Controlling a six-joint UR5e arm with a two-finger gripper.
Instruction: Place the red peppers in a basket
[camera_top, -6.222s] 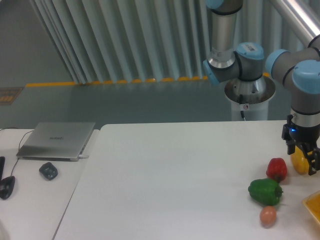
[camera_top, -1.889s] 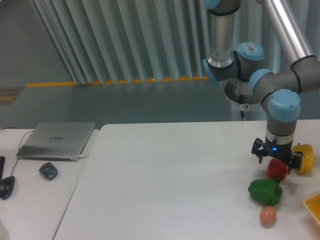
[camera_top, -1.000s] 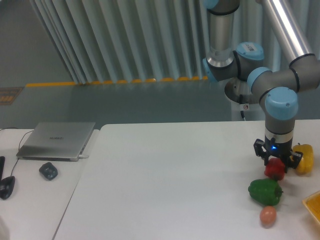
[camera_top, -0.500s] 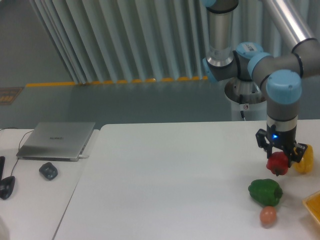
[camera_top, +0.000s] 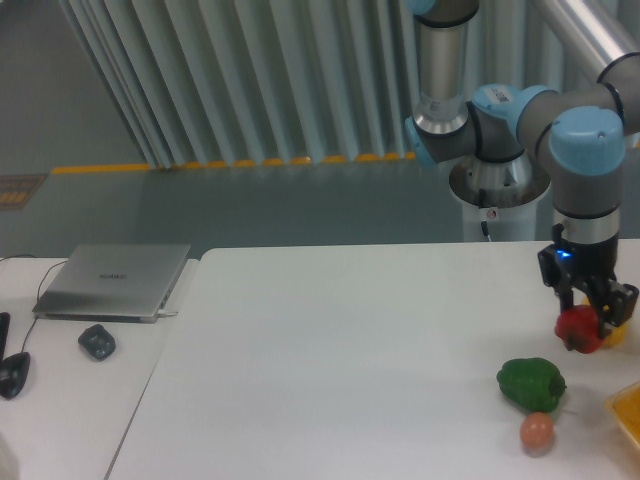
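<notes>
White surface (camera_top: 350, 340), wide, matte. Lying on it at the right end: a green pepper (camera_top: 531, 383), and just in front of that a small orange-pink egg-shaped item (camera_top: 537, 431), close but apart. At the far right edge, a corner of the orange-yellow basket (camera_top: 627, 409) with a paler rim. A second, lower white surface (camera_top: 60, 400) adjoins on the left; on it a closed grey laptop (camera_top: 113, 281), a small dark grey object (camera_top: 97, 342) before it, and a dark mouse (camera_top: 12, 373) at the left edge.
</notes>
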